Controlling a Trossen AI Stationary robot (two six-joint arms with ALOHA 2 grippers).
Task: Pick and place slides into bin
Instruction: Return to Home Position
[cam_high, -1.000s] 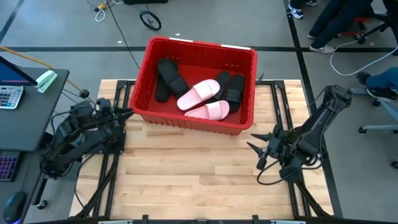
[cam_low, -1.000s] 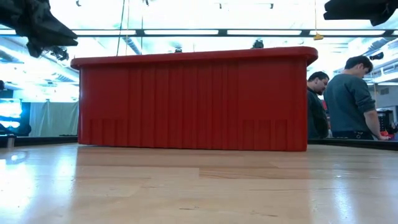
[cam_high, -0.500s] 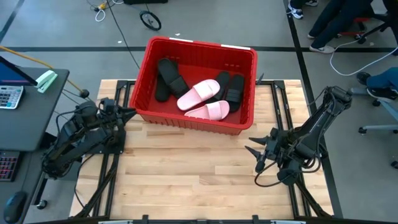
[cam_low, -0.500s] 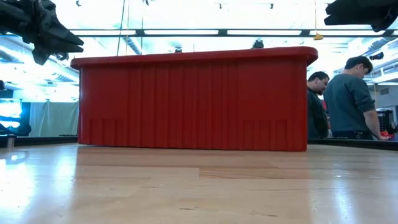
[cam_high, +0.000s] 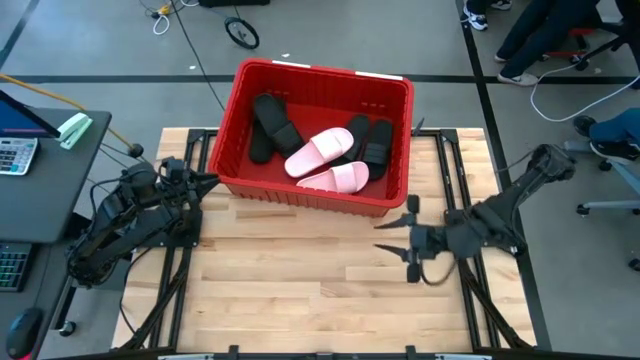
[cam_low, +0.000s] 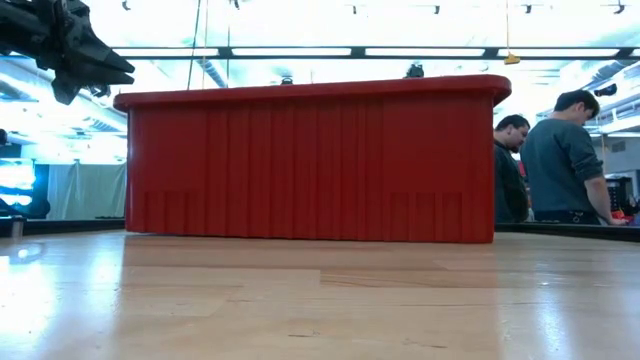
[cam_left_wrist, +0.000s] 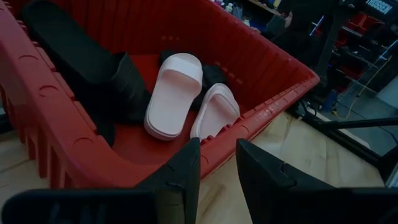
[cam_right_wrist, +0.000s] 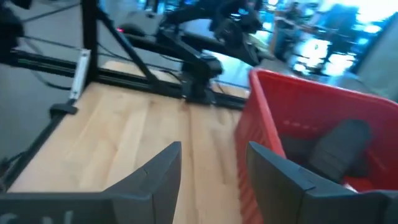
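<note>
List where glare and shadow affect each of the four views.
High view: even light, no strong glare on the table. Low view: ceiling lamps blaze behind the bin, and the table shines at both sides. Left wrist view: dim; the black slides merge into shadow, the pink slides stand out. Right wrist view: bright glare from the room beyond.

Down at worktop level the bin (cam_low: 310, 160) is just a red wall, so nothing inside it shows, and its right end swallows half of one person (cam_low: 508, 180) standing beyond. The left gripper (cam_low: 95, 68) pokes in up top, mostly cut away by the edge. From overhead, the pink slides (cam_high: 320, 152) lie across the black slides (cam_high: 377, 140) near the bin's right wall, burying their front ends. Through the right wrist camera there's one dark lump (cam_right_wrist: 339, 146) in the bin; which slide, can't tell.
</note>
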